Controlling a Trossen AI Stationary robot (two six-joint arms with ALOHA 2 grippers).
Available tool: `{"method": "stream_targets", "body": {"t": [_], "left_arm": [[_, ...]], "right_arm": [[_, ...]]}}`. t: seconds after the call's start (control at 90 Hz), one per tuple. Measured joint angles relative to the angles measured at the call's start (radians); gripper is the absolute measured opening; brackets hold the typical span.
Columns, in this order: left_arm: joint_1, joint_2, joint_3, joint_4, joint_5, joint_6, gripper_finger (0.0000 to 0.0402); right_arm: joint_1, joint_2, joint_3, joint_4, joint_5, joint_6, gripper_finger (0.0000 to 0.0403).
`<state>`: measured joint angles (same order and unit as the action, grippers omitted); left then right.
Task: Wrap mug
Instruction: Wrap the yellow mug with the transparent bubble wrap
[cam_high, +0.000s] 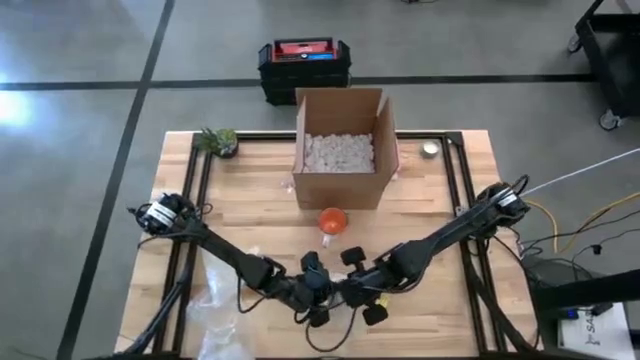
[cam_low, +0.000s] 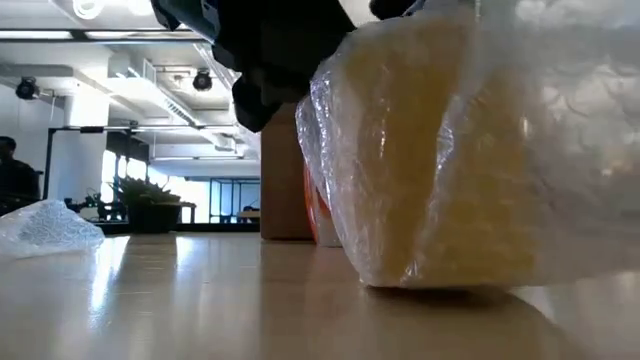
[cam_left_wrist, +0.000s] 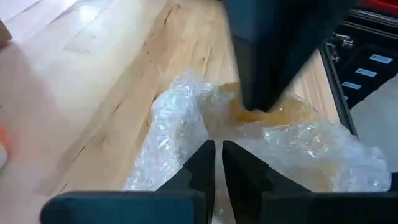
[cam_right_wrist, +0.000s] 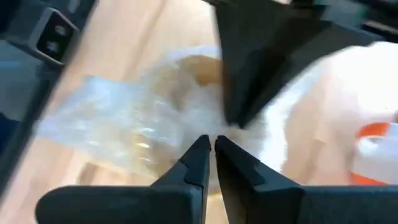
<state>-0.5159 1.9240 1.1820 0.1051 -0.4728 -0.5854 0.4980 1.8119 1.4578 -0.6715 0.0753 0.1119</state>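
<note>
The wooden table (cam_high: 420, 215) fills most of the high view, with a dark frame around its edges. At its far middle stands an open cardboard box (cam_high: 340, 150) with white packing peanuts (cam_high: 338, 152) inside; behind it, on the floor, sits a black and red case (cam_high: 303, 66). A small potted plant (cam_high: 219, 141) stands at the far left corner and a small round thing (cam_high: 430, 149) near the far right. Just in front of the box lies an orange and white object (cam_high: 332, 221).

Both dark arms reach in from the table's sides and meet at the near middle. Loose clear plastic wrap (cam_high: 215, 305) lies beside the left arm at the near left edge.

In the low view a yellow mug in bubble wrap (cam_low: 470, 150) sits close to the camera and hides most of what lies behind it, including much of the box.

The left gripper (cam_left_wrist: 218, 160) has its fingers drawn narrow, nearly touching, above the wrapped bundle. The right gripper (cam_right_wrist: 211, 157) is likewise narrowed to a slit over the wrap; whether either pinches the film cannot be told. Each wrist view is partly blocked by the other arm's gripper.
</note>
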Motion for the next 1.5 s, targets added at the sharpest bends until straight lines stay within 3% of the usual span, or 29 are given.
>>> {"method": "stream_targets", "body": {"t": [0.267, 0.622, 1.167, 1.5], "left_arm": [[0.0, 0.002, -0.002, 0.013, 0.0, 0.0, 0.002], [-0.014, -0.042, 0.04, -0.046, 0.034, 0.048, 0.002], [-0.002, 0.023, 0.048, -0.031, 0.064, -0.003, 0.002], [-0.001, 0.024, 0.047, -0.027, 0.063, 0.0, 0.002]], "right_arm": [[0.003, 0.094, 0.0, 0.126, 0.0, -0.049, 0.0014], [0.001, 0.209, 0.006, 0.125, -0.003, -0.05, 0.0013], [0.018, 0.013, -0.005, 0.024, 0.001, -0.031, 0.0014], [0.164, -0.039, -0.081, 0.052, -0.076, 0.002, 0.0014]]}}
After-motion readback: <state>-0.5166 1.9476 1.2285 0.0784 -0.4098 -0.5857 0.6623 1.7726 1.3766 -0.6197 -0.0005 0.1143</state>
